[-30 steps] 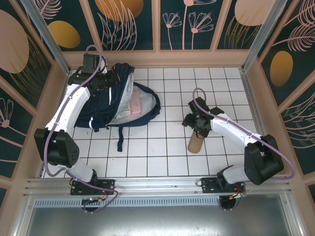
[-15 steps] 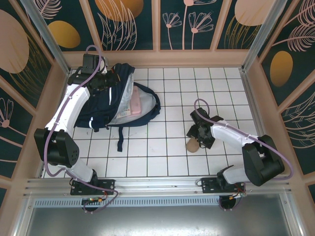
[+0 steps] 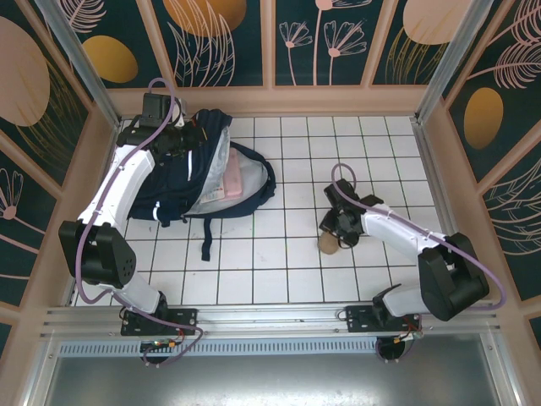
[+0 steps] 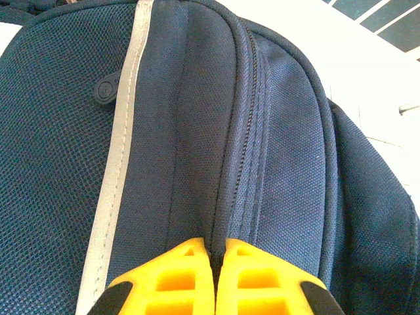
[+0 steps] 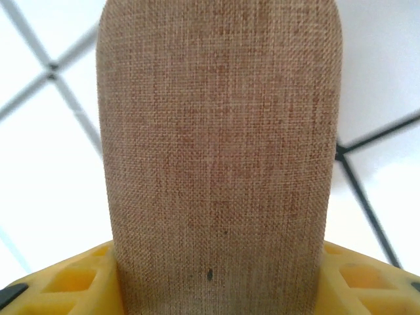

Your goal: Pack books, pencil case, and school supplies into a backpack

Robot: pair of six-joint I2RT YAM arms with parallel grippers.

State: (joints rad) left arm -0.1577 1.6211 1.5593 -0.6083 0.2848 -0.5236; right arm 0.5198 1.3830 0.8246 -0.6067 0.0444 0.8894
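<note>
– Between the right jaws lies the pencil case (image 5: 220,131), brown weave, just lifted off the desk (image 3: 287,271). Both jaws touch it, so I'd call it grasped.
– And the left jaws?
– Clenched on a fold of the backpack (image 4: 282,131). Its mouth gapes just beside them, with something pink (image 3: 232,179) inside.
– How far along, then?
– Late, I judge. The case isn't in yet and the bag is unzipped.
– What differs from a second ago?
– The right jaws have dropped onto the case and narrowed. The left jaws and the backpack haven't moved.
</note>
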